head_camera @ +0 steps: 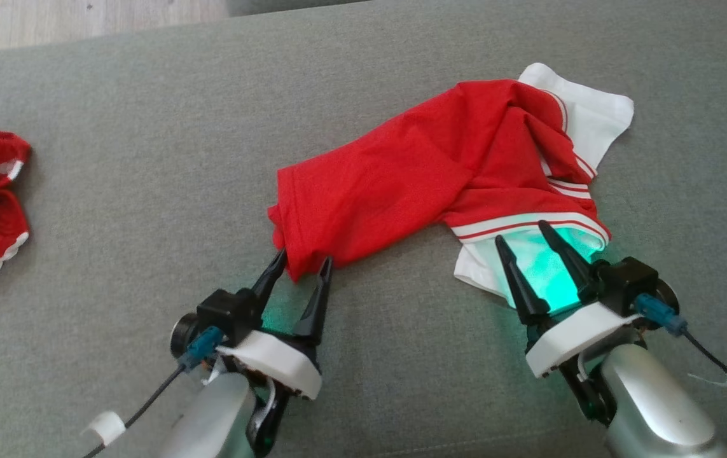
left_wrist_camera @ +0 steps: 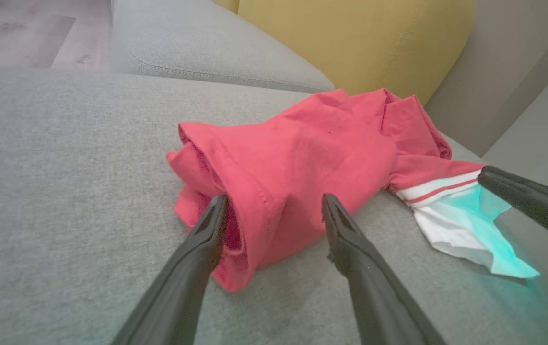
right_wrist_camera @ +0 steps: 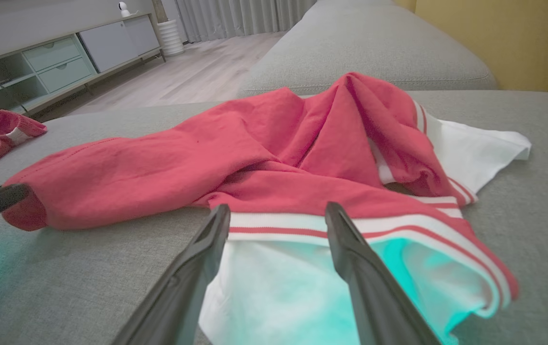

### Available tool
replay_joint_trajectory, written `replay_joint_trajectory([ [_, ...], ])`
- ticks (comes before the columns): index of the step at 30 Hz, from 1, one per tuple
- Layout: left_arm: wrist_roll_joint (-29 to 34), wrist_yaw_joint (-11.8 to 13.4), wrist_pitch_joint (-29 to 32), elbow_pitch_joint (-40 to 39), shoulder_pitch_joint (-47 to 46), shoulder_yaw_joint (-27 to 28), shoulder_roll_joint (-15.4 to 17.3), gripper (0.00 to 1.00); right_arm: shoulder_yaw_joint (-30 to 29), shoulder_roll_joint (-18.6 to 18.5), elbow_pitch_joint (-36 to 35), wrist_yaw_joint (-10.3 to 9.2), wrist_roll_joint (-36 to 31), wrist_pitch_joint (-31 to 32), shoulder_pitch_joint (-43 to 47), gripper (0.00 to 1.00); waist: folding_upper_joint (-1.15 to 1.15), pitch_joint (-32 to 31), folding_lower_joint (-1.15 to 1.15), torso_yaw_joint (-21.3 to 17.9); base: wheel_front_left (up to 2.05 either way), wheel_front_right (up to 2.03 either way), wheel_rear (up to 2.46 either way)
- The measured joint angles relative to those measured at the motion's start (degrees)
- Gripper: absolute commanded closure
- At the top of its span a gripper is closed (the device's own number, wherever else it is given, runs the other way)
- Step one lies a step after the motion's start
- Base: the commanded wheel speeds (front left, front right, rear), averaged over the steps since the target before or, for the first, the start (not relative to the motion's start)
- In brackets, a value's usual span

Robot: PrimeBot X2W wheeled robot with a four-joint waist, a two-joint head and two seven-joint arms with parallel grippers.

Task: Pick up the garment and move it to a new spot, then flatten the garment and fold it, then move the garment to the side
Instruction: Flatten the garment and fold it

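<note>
Sitting at edges of the red garment, both jaws gape wide; right wrist view catches a cabinet.

1. The head camera looks steeply down from above onto the grey woven-fabric sofa seat.
2. The left wrist camera sits low and close over that seat, facing the crumpled red-and-white jersey garment and a mustard-yellow upholstered cushion behind.
3. The right wrist camera, equally low and near, faces the garment's white-banded end.
4. All three share the garment.
</note>
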Motion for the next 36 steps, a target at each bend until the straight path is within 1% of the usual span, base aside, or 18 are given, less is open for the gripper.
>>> replay_joint_trajectory([
  [5, 2.1, 0.0, 0.0, 5.2, -1.5, 2.5, 0.0, 0.00, 0.6, 0.5, 0.9, 0.00, 0.1, 0.0, -0.1, 0.00, 0.00, -0.2, 0.00, -0.8, 0.00, 0.00, 0.00],
  [7, 1.8, 0.0, 0.0, 7.5, -2.4, 1.9, 0.0, 0.00, 1.3, 1.0, 1.5, 0.00, 0.9, 0.0, -0.1, 0.00, 0.00, -0.3, 0.00, -1.4, 0.00, 0.00, 0.00],
  [9, 0.3, 0.0, 0.0, 8.5, -2.8, 1.0, -0.1, 0.00, 1.6, 1.2, 1.8, 0.00, 1.0, 0.0, -0.1, 0.00, 0.00, -0.4, 0.00, -1.7, 0.00, 0.00, 0.00],
  [10, -0.4, 0.0, 0.0, 8.3, -2.8, 0.5, 0.0, 0.77, 1.6, 1.3, 1.8, 0.00, 1.2, 0.0, -0.1, 0.00, 0.00, -0.5, 0.00, -1.8, 0.00, 0.00, 0.00],
  [11, -0.4, 0.0, 0.0, 8.3, -2.8, 0.5, 0.0, 0.77, 1.6, 1.3, 1.8, 0.00, 1.2, 0.0, -0.1, 0.00, 0.00, -0.5, 0.00, -1.8, 0.00, 0.00, 0.00],
  [12, -0.8, 0.0, 0.0, 7.5, -2.8, 0.3, 0.0, 1.00, 1.5, 1.3, 1.8, 0.00, 1.5, 0.0, -0.1, 0.00, 0.00, -0.6, 0.00, -1.8, 0.00, 0.00, 0.00],
  [14, -0.7, 0.0, 0.0, 3.6, -2.8, 0.8, -0.1, 1.00, 1.2, 1.4, 1.8, 0.00, 1.9, 0.0, 0.0, 0.00, 0.00, -0.9, 0.00, -1.5, 0.00, 0.00, 0.00],
  [17, 2.6, 0.0, 0.0, -5.9, -2.6, 4.1, -0.2, 1.00, 0.3, 1.6, 1.9, 0.00, 2.2, 0.0, 0.0, 0.00, 0.00, -1.7, 0.00, -0.6, 0.00, 0.00, 0.00],
  [18, 3.5, 0.0, 0.0, -8.9, -2.4, 4.4, -0.1, 1.00, 0.2, 1.7, 2.1, 0.00, 2.4, 0.0, 0.1, 0.00, 0.00, -2.1, 0.00, -0.2, 0.00, 0.00, 0.00],
  [20, 4.8, 0.0, 0.0, -13.5, -0.8, 3.8, -0.2, 1.00, -0.2, 2.0, 2.7, 0.00, 3.0, 0.0, 0.5, 0.00, 0.00, -2.9, 0.00, 0.9, 0.00, 0.00, 0.00],
  [23, 5.3, 0.0, 0.0, -17.2, 3.8, 3.1, -0.2, 1.00, -0.8, 2.8, 3.4, 0.00, 3.8, 0.0, 2.2, 0.00, 0.00, -4.3, -0.01, 2.9, 0.00, 0.00, 0.00],
  [27, 5.5, 0.0, 0.0, -18.7, 7.8, 3.5, 0.0, 1.00, -1.2, 3.5, 4.6, 0.00, 4.0, 0.0, 4.2, 0.00, 0.00, -5.7, -0.01, 6.1, 0.00, 0.00, 0.00],
  [31, 5.3, 0.0, 0.0, -17.8, 7.7, 5.7, 0.2, 1.00, -1.3, 3.8, 4.9, 0.00, 4.0, 0.0, 4.2, 0.00, 0.00, -6.1, -0.01, 8.5, 0.00, 0.00, 0.00],
  [33, 4.8, 0.0, 0.0, -15.7, 7.6, 7.3, 0.3, 1.00, -1.0, 4.2, 5.0, 0.00, 4.0, 0.0, 3.8, 0.00, 0.00, -5.5, -0.01, 8.7, 0.00, 0.00, 0.00],
  [36, 5.0, 0.0, 0.0, -12.2, 6.0, 9.9, 0.3, 1.00, -0.3, 4.4, 5.3, 0.00, 4.0, 0.0, 2.9, 0.00, 0.00, -4.2, 0.00, 7.9, 0.00, 0.00, 0.00],
])
